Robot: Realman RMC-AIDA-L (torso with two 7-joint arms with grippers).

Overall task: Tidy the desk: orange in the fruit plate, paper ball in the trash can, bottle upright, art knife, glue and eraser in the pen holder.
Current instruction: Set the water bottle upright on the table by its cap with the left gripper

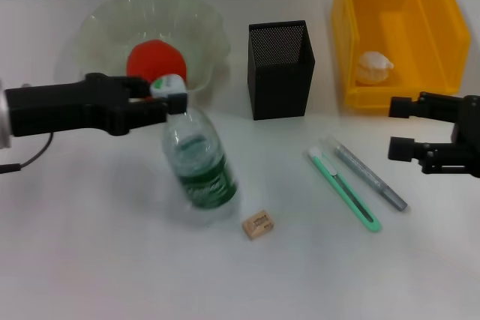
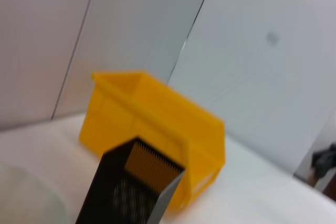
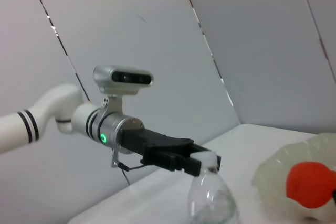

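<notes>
My left gripper (image 1: 163, 101) is shut on the neck of the clear bottle (image 1: 199, 162), just under its white cap (image 1: 169, 86). The bottle has a green label and stands tilted, its base on the table. The right wrist view shows the same grip on the bottle (image 3: 212, 200). The orange (image 1: 154, 61) lies in the pale fruit plate (image 1: 112, 20). The paper ball (image 1: 373, 67) lies in the yellow trash can (image 1: 442, 43). The green art knife (image 1: 343, 189), grey glue (image 1: 367, 174) and eraser (image 1: 257, 225) lie on the table. My right gripper (image 1: 401, 127) is open and empty, right of the glue.
The black mesh pen holder (image 1: 280, 69) stands between the plate and the trash can. It also shows in the left wrist view (image 2: 131, 187), in front of the trash can (image 2: 157, 124). A black cable (image 1: 30, 157) trails from the left arm.
</notes>
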